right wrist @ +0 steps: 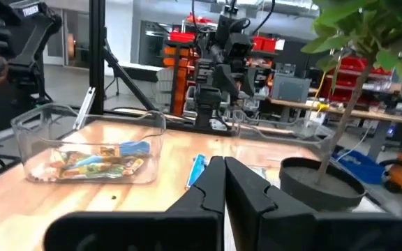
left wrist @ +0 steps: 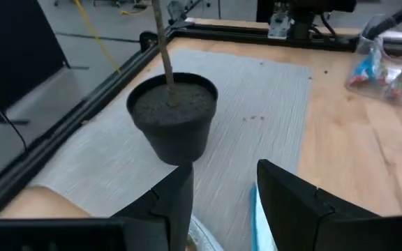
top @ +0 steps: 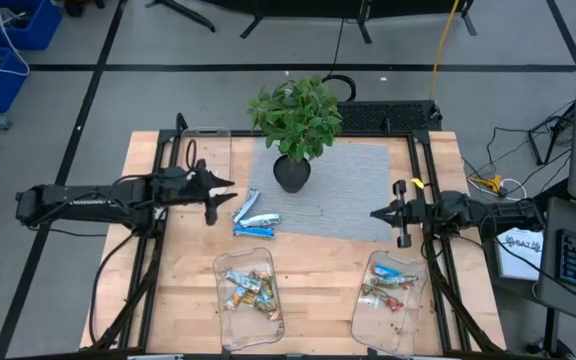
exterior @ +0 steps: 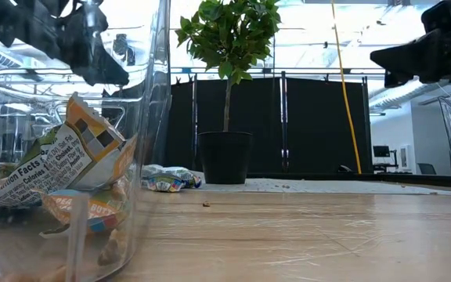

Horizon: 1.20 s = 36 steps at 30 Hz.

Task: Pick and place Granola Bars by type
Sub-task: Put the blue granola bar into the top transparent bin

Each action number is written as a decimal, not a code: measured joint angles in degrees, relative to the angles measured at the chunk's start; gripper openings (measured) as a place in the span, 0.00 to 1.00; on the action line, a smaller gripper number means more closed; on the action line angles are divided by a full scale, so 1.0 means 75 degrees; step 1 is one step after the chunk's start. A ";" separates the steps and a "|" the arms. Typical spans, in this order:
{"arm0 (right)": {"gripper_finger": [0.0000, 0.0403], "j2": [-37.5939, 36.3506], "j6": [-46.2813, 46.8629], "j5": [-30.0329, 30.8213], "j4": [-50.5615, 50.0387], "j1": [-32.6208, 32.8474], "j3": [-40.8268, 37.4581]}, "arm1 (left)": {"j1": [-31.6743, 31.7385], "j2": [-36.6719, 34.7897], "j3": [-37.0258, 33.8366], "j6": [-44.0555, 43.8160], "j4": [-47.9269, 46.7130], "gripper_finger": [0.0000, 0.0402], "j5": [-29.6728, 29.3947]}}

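Observation:
Three blue-white granola bars (top: 256, 220) lie on the grey mat's near left corner, and they also show in the low view (exterior: 167, 180). My left gripper (top: 224, 193) hovers open just left of them, holding nothing. In its wrist view (left wrist: 222, 188) one blue-white bar (left wrist: 255, 213) shows between the fingers. My right gripper (top: 378, 213) is shut and empty at the mat's right edge (right wrist: 223, 174). Green-yellow-orange bars (top: 250, 290) lie in the near left clear tray. Red-blue and other bars (top: 388, 290) lie in the near right clear tray.
A potted plant (top: 293, 170) stands on the grey mat (top: 348, 190) just beyond the loose bars. An empty clear tray (top: 206, 150) sits at the far left. The near left tray (top: 223, 320) and near right tray (top: 363, 325) sit by the table's near edge.

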 joint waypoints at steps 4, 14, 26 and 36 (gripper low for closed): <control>0.00 -0.0002 0.0050 -0.0040 0.0032 0.0000 -0.0003 | 0.0029 0.0359 0.0063 -0.0843 0.0237 0.40 0.0022; 0.00 -0.0002 0.0053 -0.0040 0.0045 0.0000 -0.0009 | 0.0020 0.3272 0.1834 -0.1269 -0.1531 0.40 0.0119; 0.00 -0.0002 0.0053 -0.0040 0.0045 0.0000 -0.0009 | 0.0234 0.6081 0.3605 -0.1817 -0.3551 0.40 -0.0452; 0.00 0.0001 0.0053 -0.0040 0.0045 0.0000 -0.0012 | 0.1081 0.6563 0.3346 -0.2709 -0.3375 0.40 0.0242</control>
